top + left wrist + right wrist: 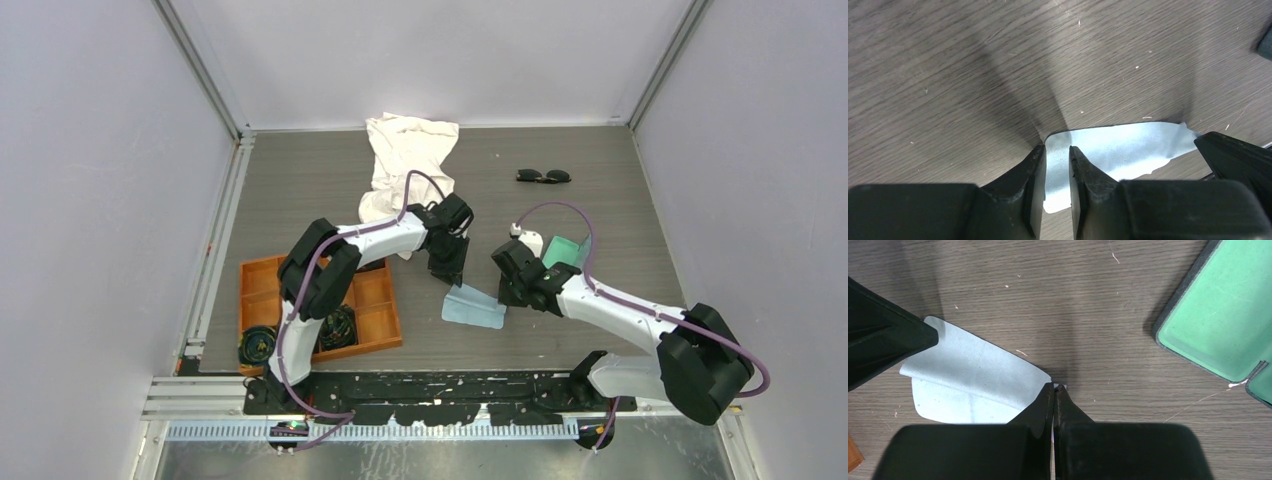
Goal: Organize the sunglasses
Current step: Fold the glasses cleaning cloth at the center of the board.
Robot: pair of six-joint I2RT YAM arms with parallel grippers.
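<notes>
The black sunglasses [543, 176] lie folded on the table at the far right, away from both arms. A small light-blue cloth [474, 306] lies mid-table, partly folded over. My left gripper [450, 278] hangs over its left end, jaws a narrow gap apart, with the cloth [1118, 145] showing between the fingers [1035, 165]. My right gripper [507, 298] is shut on the cloth's right corner [973, 370], a sliver of blue between the fingertips [1054, 386]. The open glasses case with mint-green lining [563, 248] lies just right of my right gripper and also shows in the right wrist view [1218, 315].
A crumpled white cloth [405, 160] lies at the back centre. An orange divided tray [375, 300] sits at the near left, holding a black coiled bundle [337, 327]; another bundle [258, 345] sits at its corner. Walls enclose the table on three sides.
</notes>
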